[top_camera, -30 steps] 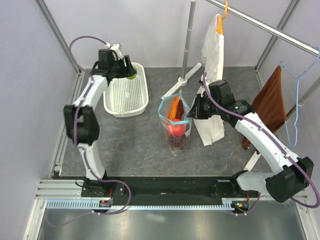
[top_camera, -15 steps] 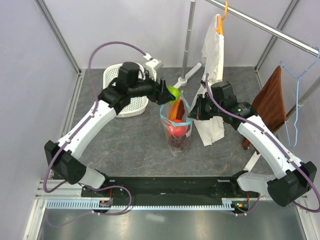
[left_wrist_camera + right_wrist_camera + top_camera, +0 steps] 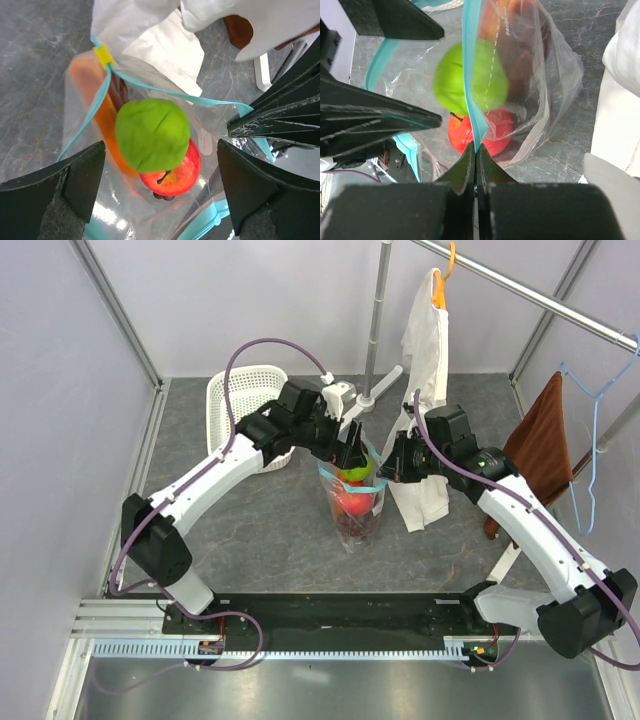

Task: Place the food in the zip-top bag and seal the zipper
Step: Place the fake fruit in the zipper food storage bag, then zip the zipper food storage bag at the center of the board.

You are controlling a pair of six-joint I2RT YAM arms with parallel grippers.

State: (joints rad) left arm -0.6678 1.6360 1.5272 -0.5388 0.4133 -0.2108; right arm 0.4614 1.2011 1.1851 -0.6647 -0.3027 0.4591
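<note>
We see the left end effector (image 3: 352, 453) spread wide over the mouth of the zip-top bag (image 3: 555, 75), gripping nothing. The green round fruit (image 3: 152, 134) sits inside, clear of both fingers, atop the red apple (image 3: 175, 176). The right end effector (image 3: 475, 148) is clenched on the zipper (image 3: 470, 75). The bag stands on the grey tabletop (image 3: 260, 525) — a white basket (image 3: 245, 400) behind it, garments (image 3: 425, 340) hanging nearby.

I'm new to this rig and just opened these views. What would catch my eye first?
A bright green fruit lies over the red apple inside the clear bag at mid-table, framed by the open left gripper. The right gripper is shut on the bag's teal zipper, holding it up.
</note>
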